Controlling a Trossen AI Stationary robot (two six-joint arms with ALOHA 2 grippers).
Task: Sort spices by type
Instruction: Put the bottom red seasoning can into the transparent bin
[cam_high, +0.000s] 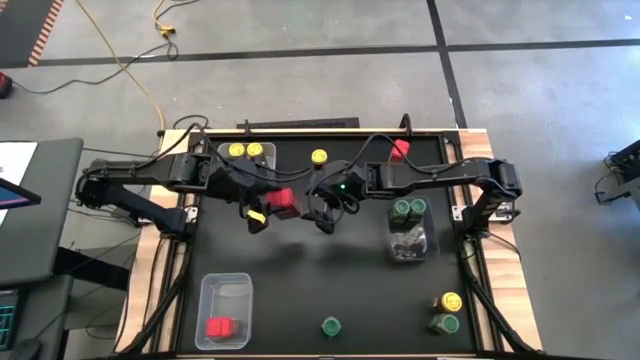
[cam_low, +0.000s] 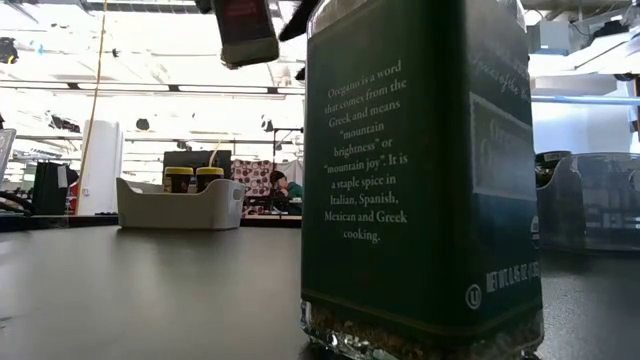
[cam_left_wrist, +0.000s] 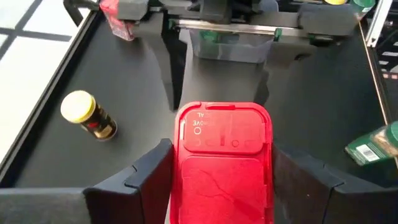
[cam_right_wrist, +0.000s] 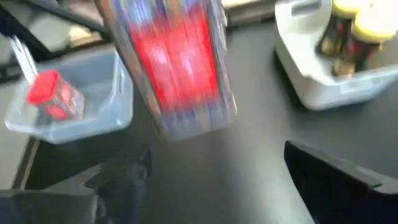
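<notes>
The left wrist view shows the left gripper (cam_left_wrist: 221, 180) pinching a red spice tin (cam_left_wrist: 225, 158) between its two dark fingers (cam_left_wrist: 146, 177), the tin's hinged cap facing the camera. In the high view this left gripper (cam_high: 268, 205) sits just above the table's (cam_high: 300, 270) centre, toward 11 o'clock, with the red spice tin (cam_high: 281, 199) in its grip. The right gripper (cam_high: 322, 208) hangs just beside it on the 3 o'clock side, its fingers spread wide and clear of the tin; the right wrist view shows the right gripper (cam_right_wrist: 211, 177) with that same tin (cam_right_wrist: 168, 68) blurred and just ahead of it.

Moving outward, a yellow-lidded jar (cam_high: 319, 157) stands alone at 12 o'clock, and it stands upright in the left wrist view (cam_left_wrist: 89, 115). A white bin (cam_high: 246, 153) at 11 o'clock holds two yellow-lidded jars (cam_high: 236, 151). Another red tin (cam_high: 399, 150) rests at 1 o'clock under the right arm. Two green-lidded jars (cam_high: 408, 208) stand at 3 o'clock, at the upper end of a clear bin (cam_high: 410, 243). At 5 o'clock a yellow-lidded jar (cam_high: 450, 301) and a green-lidded jar (cam_high: 445, 324) stand together. A lone green-lidded jar (cam_high: 330, 326) is at 6 o'clock. A clear bin (cam_high: 222, 311) at 7 o'clock contains a red tin (cam_high: 219, 327).

In the low view a green oregano jar (cam_low: 420, 180) fills the foreground.
</notes>
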